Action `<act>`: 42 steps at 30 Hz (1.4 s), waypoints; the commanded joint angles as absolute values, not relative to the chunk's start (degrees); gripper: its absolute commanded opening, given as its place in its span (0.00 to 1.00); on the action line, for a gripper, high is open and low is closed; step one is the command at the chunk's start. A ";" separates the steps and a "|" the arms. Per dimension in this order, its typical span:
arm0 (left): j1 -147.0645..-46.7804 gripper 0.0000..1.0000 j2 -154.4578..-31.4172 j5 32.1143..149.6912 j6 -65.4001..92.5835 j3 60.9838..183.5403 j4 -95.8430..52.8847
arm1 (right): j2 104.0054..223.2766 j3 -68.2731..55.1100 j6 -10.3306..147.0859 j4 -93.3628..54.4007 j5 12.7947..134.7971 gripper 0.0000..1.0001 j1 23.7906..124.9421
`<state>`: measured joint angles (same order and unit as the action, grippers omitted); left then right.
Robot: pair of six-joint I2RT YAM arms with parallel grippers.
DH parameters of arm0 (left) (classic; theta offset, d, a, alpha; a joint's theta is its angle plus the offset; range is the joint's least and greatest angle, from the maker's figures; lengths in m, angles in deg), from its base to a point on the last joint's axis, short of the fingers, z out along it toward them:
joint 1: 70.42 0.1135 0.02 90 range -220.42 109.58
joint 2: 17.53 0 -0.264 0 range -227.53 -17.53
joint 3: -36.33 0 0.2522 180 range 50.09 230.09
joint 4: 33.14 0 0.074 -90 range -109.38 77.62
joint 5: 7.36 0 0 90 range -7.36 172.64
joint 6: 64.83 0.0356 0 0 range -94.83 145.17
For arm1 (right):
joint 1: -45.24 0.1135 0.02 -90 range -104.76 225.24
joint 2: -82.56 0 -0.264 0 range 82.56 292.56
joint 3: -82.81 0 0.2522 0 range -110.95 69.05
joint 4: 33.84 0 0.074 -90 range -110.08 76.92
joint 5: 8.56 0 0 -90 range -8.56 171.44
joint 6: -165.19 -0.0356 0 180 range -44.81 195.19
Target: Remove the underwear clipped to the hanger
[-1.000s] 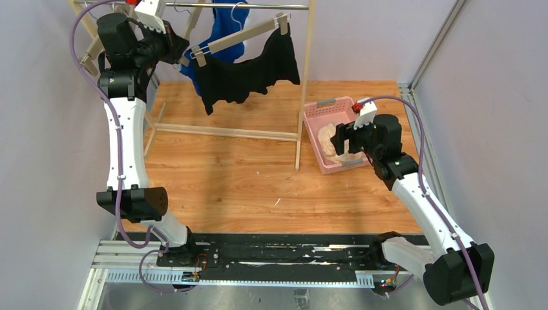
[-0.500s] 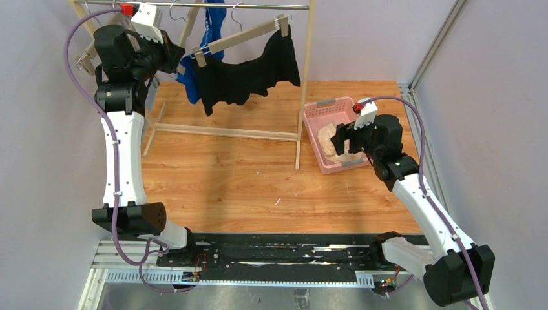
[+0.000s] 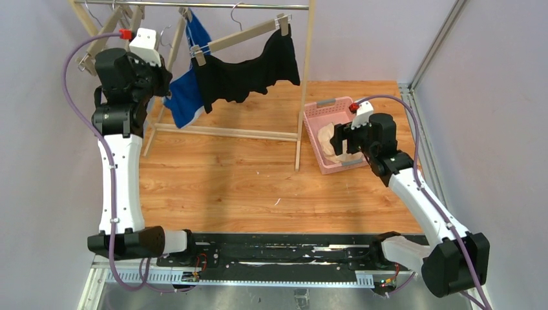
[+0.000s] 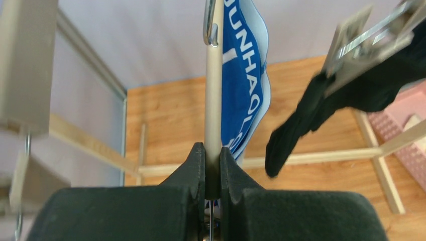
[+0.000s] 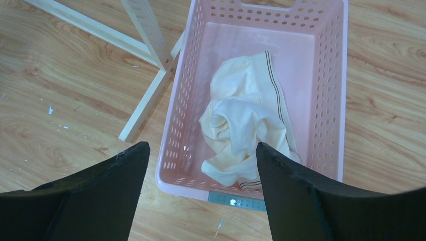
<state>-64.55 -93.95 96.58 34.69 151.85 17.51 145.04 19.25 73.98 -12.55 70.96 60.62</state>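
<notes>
The blue underwear [image 3: 183, 98] with white lettering hangs from a steeply tilted wooden hanger [image 3: 174, 40] that is off the rail; it also shows in the left wrist view [image 4: 242, 75]. My left gripper [image 3: 163, 76] is shut on that hanger's bar [image 4: 214, 100], the jaws [image 4: 212, 150] pinching it. The black underwear [image 3: 245, 74] stays clipped to a second hanger [image 3: 240, 37] just right of it. The cream underwear [image 5: 246, 125] lies crumpled in the pink basket [image 5: 331, 100]. My right gripper [image 5: 201, 150] is open and empty above the basket's near rim.
A wooden clothes rack with a metal rail [image 3: 213, 5] stands at the back; its right post [image 3: 305, 84] and floor bars [image 3: 220, 132] are near the basket [image 3: 318, 106]. More bare hangers [image 3: 90, 48] hang at the far left. Walls close in on both sides.
My left arm has pulled left and down with the hanger in its jaws. The hanger has tilted steeply and the blue underwear has swung out left of the black one. The right arm barely moved.
</notes>
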 commanded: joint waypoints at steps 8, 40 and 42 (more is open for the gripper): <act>-64.79 0.00 -76.49 89.98 33.22 136.81 22.84 | 150.54 18.47 71.07 -9.11 70.43 0.80 61.39; -66.05 0.00 -49.10 105.41 23.33 116.84 36.28 | 169.63 -3.13 72.91 -7.82 61.99 0.80 61.00; -66.07 0.00 -48.44 106.92 23.16 116.11 36.56 | 165.92 -2.26 72.43 -6.67 62.26 0.80 61.04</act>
<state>-65.69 -51.09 106.85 24.81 117.03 36.85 172.67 -1.77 71.47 -9.97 61.51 60.73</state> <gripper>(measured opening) 0.069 0.797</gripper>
